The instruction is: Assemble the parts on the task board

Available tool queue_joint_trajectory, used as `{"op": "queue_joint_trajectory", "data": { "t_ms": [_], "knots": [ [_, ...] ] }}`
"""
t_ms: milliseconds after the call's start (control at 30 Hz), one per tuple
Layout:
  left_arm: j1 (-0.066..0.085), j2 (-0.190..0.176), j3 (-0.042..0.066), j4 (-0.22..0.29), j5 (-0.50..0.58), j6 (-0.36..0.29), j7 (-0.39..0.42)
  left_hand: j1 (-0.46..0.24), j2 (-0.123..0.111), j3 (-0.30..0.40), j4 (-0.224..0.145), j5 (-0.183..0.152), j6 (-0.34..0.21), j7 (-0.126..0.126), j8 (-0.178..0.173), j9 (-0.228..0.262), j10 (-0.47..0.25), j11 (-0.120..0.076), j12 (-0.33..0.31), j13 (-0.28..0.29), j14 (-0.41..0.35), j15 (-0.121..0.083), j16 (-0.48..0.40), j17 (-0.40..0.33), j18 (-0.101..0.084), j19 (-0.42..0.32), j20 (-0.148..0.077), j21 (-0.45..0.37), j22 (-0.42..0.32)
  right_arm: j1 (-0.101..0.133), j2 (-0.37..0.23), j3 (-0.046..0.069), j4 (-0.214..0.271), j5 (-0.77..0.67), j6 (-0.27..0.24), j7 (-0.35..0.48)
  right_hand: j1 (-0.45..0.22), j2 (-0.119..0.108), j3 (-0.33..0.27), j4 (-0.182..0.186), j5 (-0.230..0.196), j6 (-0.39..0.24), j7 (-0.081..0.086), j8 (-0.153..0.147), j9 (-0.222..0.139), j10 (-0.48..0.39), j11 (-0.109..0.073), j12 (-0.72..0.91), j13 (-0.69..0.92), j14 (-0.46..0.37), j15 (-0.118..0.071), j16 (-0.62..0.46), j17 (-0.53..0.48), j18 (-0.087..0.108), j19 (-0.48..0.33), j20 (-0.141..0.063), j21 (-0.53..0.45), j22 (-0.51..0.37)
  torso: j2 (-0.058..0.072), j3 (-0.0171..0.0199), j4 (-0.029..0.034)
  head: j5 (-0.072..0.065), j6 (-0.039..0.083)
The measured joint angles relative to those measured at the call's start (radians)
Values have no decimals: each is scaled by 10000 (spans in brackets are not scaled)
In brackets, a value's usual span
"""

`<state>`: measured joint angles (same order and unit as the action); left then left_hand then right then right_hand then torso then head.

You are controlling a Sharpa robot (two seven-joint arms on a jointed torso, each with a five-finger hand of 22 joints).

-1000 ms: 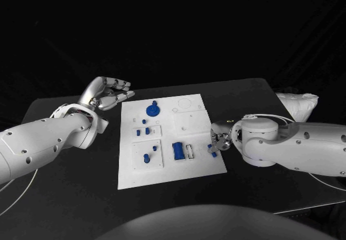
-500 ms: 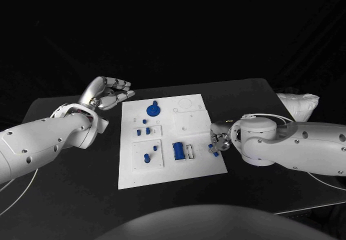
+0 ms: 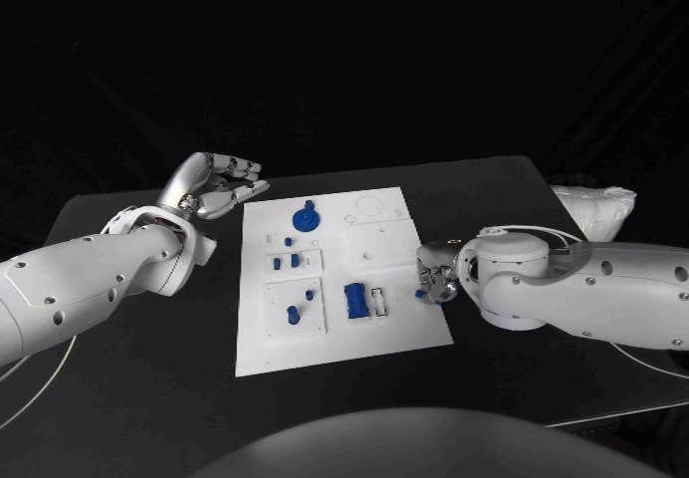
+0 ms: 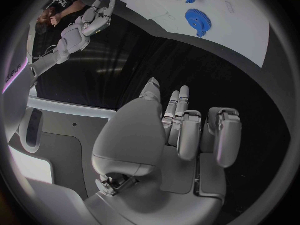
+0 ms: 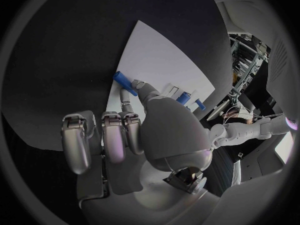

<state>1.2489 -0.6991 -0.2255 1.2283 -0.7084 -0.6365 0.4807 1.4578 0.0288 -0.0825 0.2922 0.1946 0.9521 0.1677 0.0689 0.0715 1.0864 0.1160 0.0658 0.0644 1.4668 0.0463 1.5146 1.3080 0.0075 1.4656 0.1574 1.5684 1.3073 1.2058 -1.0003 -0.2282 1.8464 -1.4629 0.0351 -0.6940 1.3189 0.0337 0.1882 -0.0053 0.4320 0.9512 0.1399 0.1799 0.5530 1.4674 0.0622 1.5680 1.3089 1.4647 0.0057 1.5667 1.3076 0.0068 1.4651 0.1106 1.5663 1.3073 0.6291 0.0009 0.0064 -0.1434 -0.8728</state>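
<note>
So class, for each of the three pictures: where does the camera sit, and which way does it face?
Head view: on the robot's head, looking down at the task board; both arms show.
Left wrist view: behind the left hand, facing the board's blue gear.
Right wrist view: behind the right hand, which pinches a blue peg.
All three share the board.

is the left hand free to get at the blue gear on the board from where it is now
Probably yes. The left hand is beside the task board, holding nothing, and the blue gear lies just inside that edge with nothing between them.
</note>
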Motion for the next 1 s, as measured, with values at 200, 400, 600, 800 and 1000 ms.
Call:
{"op": "queue_joint_trajectory", "data": {
  "t_ms": [200,400,600,800,1000],
  "knots": [
    [0,-7,0,3,-2,2,-3,0,0,0,0,0,0,0,0,0,0,0,0,0,0,0,0,-1,-1,0,0,0,0,7,-53,4,0,204,-160,18,-107,-107,517,-196,-145,208,36,-315,-25,-16,88,0,0,19,54,0,-1,0,9,78,0,0,-1,2,-1,12,0],
    [0,-28,0,12,-2,4,-8,0,0,0,0,0,0,0,0,0,0,0,0,0,0,0,0,-1,0,0,0,0,0,8,-191,7,22,738,-593,30,-226,-226,813,-385,-165,600,-73,-374,-1611,-15,88,0,0,19,54,0,-1,0,9,78,0,8,-1,2,-1,38,0],
    [0,-36,0,12,-1,5,-13,0,0,0,0,0,0,0,0,0,0,0,0,0,0,0,0,-2,0,0,0,0,0,44,-340,-24,89,1517,-1036,18,-277,-277,843,-412,-165,711,-114,-343,-1656,-15,88,0,0,20,53,0,-2,0,9,78,0,7,-2,2,-3,58,0],
    [0,-33,0,12,1,7,-18,0,0,0,0,0,0,0,0,0,0,0,0,0,0,0,0,-3,0,0,0,0,0,204,-364,-75,104,2554,-1314,2,-330,-330,852,-405,-165,803,-134,-380,-1662,-15,88,0,0,19,53,0,-2,0,9,78,0,7,-5,1,-2,55,0],
    [0,-29,0,12,1,9,-23,-1,-1,0,0,0,0,0,0,0,0,0,0,0,0,0,0,-3,-1,0,0,0,0,356,-338,-66,40,3632,-1627,39,-372,-372,852,-405,-166,880,-138,-340,-1689,-15,88,0,0,19,53,0,-2,0,9,78,0,6,-4,-1,-1,61,0]
  ]
}}
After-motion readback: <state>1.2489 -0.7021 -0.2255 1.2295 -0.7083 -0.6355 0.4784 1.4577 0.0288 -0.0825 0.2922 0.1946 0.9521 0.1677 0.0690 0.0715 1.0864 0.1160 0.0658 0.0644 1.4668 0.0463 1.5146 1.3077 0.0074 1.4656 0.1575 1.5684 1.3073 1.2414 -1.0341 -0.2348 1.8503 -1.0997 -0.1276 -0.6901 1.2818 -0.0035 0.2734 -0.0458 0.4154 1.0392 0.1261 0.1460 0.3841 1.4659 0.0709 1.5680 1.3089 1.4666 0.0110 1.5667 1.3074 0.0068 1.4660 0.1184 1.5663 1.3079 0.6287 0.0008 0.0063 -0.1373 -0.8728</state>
